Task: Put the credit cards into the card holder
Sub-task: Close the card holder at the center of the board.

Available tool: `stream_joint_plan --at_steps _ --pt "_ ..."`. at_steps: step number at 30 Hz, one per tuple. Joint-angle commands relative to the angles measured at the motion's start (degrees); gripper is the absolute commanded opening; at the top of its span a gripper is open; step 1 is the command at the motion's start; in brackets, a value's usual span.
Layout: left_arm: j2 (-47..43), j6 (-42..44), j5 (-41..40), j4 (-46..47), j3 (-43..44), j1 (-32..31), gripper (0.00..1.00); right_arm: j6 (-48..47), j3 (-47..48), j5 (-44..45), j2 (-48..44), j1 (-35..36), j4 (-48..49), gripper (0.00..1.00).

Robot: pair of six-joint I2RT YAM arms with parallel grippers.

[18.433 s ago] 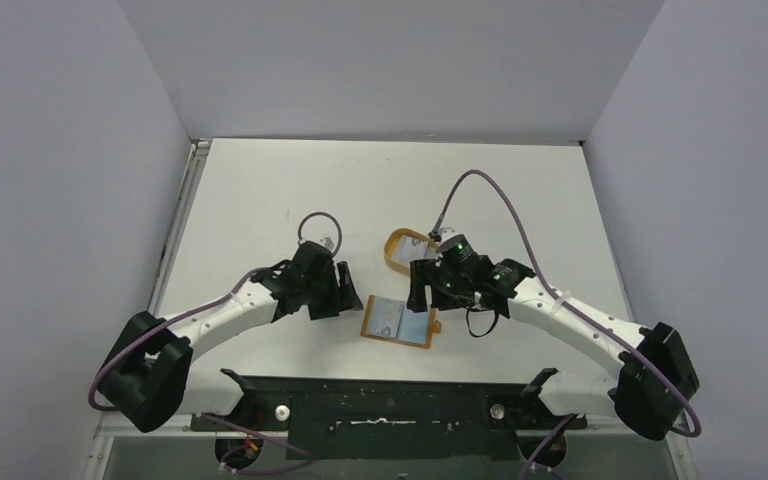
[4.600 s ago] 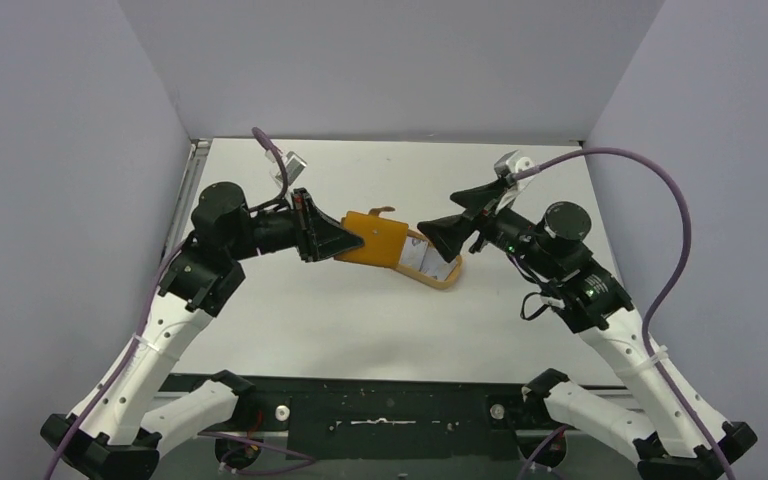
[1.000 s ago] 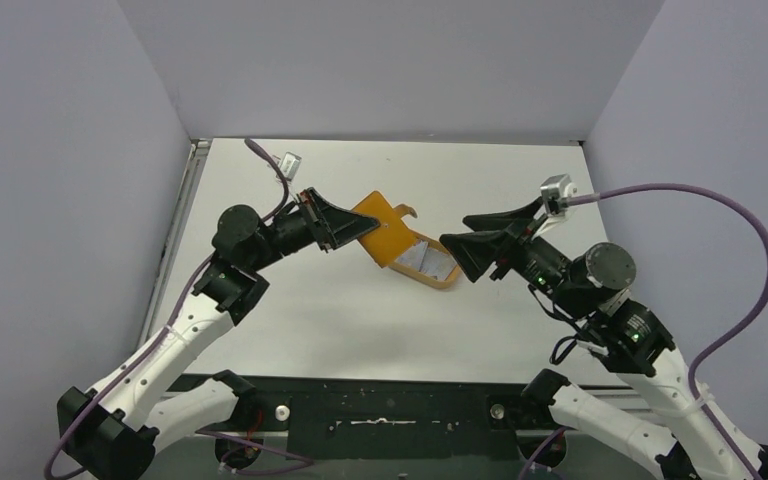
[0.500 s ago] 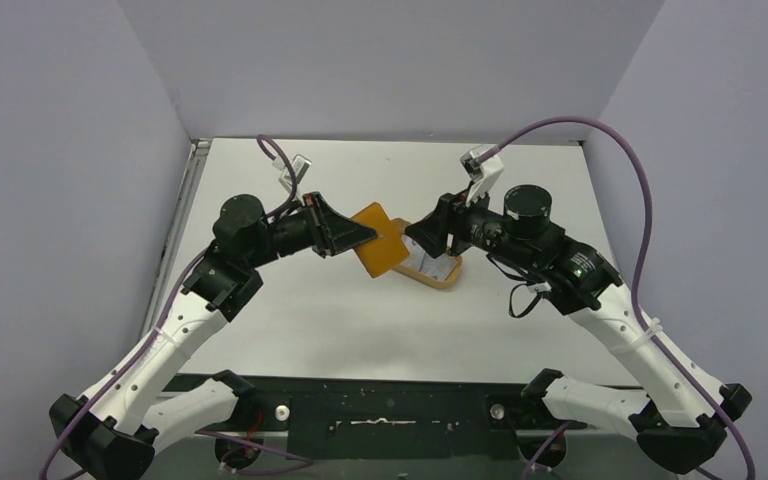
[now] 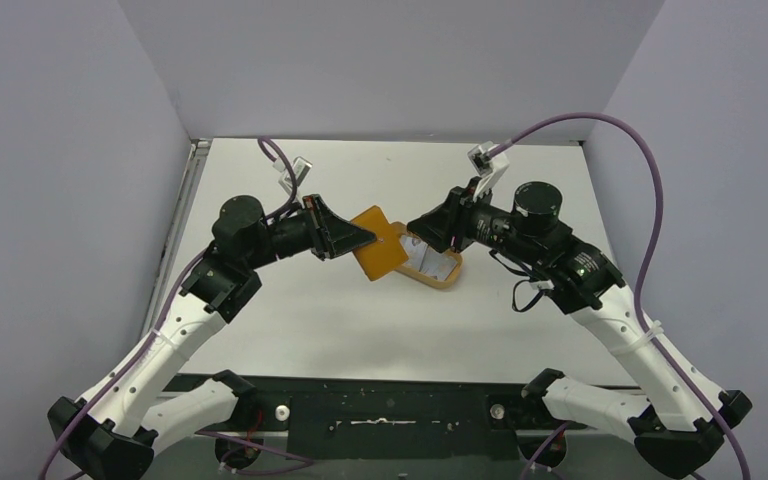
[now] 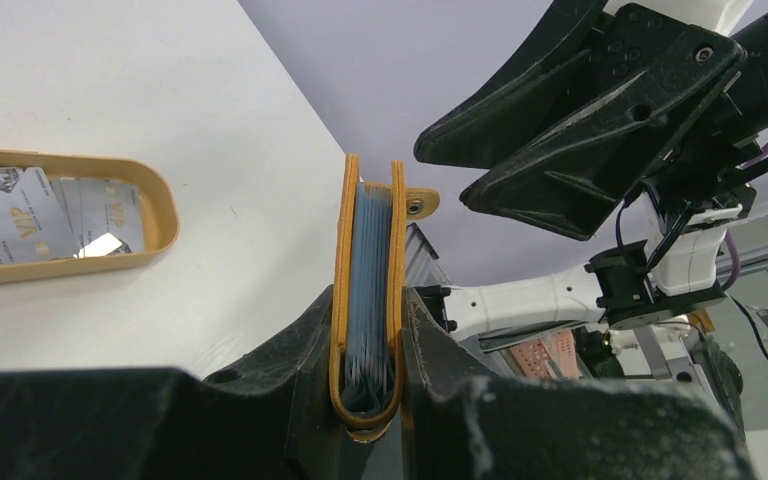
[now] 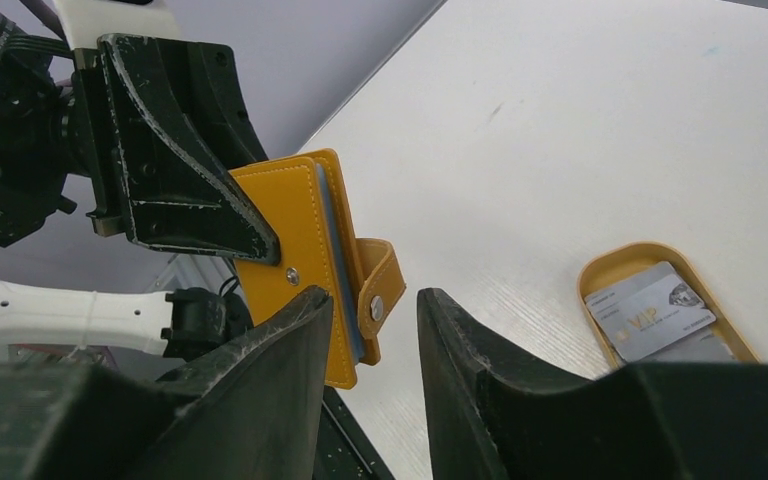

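Your card holder (image 5: pixel 380 256) sits folded mid-frame, held off the counter (image 5: pixel 310 320), its fold clamped in your left gripper (image 5: pixel 362 240). Your right gripper (image 5: pixel 415 228) hovers just beside its snap tab (image 7: pixel 380 290), fingers apart and empty. Credit cards (image 5: pixel 430 262) lie in the tan tray (image 5: pixel 442 285) just right

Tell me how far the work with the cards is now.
Done: the holder is folded and clamped in the left gripper. Whether cards are inside it is unclear. In hand: the open right gripper is at its unsnapped tab. Left: at least two cards lie in the tray.
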Motion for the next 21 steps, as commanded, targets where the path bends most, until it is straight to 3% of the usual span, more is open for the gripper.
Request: stream_joint_plan --at_steps 1,3,8,15,21 --pt "-1.6 0.6 1.1 2.8 2.3 0.1 0.0 0.6 0.3 -3.2 0.4 -0.4 3.3 0.37" --pt "-1.5 0.5 1.1 3.0 2.2 0.1 0.0 0.5 0.3 -3.2 0.5 -0.3 3.0 0.35" --pt "-1.3 0.4 1.1 3.3 2.2 0.1 0.0 0.2 0.0 -3.8 0.7 -0.3 2.7 0.19" --pt "-1.2 0.4 1.0 3.3 2.4 0.1 0.0 -0.1 -0.2 -3.8 1.0 -0.3 2.0 0.24" --pt "-1.2 0.4 0.9 3.4 2.2 0.1 0.0 -0.7 -0.5 -4.2 1.1 -0.3 1.7 0.22"
